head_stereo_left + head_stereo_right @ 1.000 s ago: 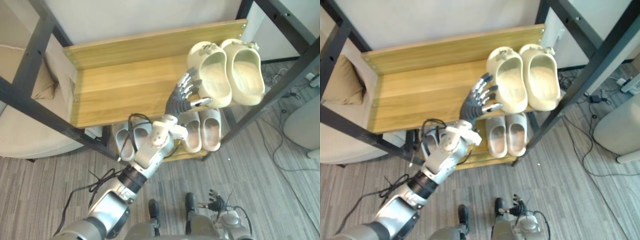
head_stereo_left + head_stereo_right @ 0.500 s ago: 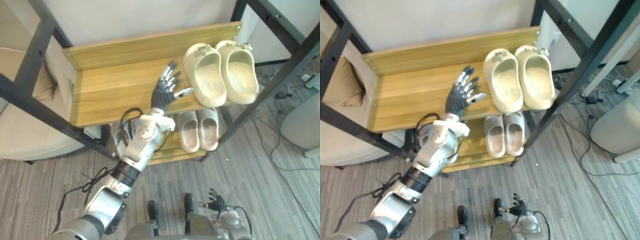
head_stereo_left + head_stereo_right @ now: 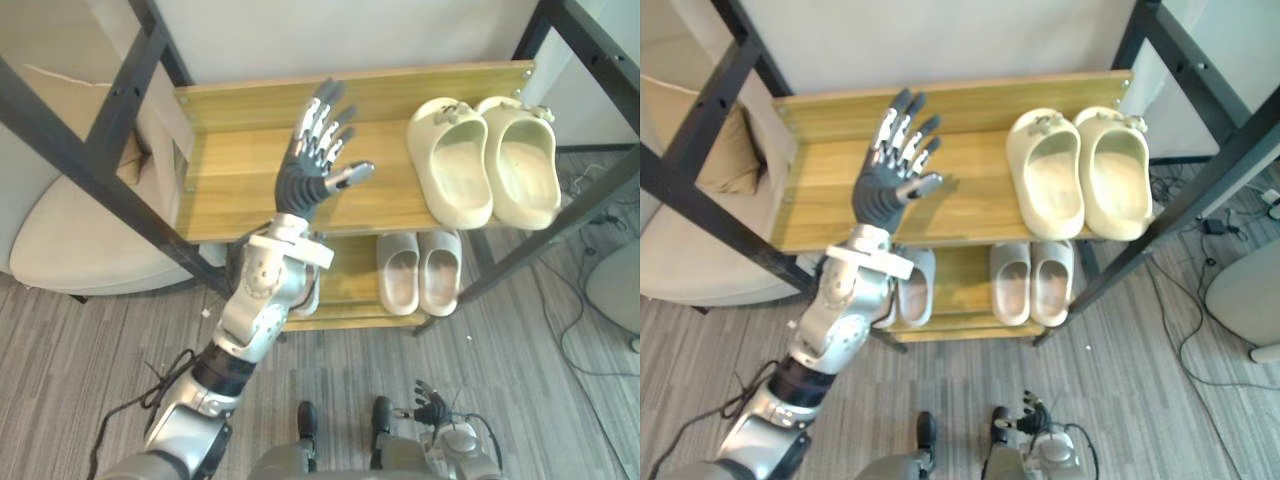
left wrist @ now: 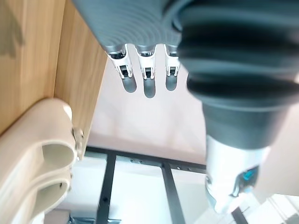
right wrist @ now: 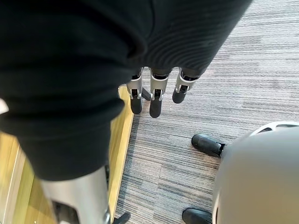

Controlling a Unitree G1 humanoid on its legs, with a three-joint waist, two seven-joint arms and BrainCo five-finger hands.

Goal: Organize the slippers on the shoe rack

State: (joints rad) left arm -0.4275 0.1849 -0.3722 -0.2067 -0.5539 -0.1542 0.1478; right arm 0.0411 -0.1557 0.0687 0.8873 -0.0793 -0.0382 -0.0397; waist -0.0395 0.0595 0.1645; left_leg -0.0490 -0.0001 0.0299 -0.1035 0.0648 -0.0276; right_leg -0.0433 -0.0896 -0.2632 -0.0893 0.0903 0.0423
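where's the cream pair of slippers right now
In the left eye view, the cream pair sits at the right end of the upper shelf, right of the open left hand.

Matt cream rubbery slippers (image 3: 484,165); wood-grain shelf (image 3: 240,170), black metal frame (image 3: 95,170)

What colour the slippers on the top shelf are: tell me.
Pale cream; the slippers show best in the right eye view.

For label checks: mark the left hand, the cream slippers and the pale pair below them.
left hand (image 3: 298,188), left eye view, palm.
cream slippers (image 3: 452,182), left eye view, left slipper's footbed.
pale pair (image 3: 400,280), left eye view, left slipper's footbed.
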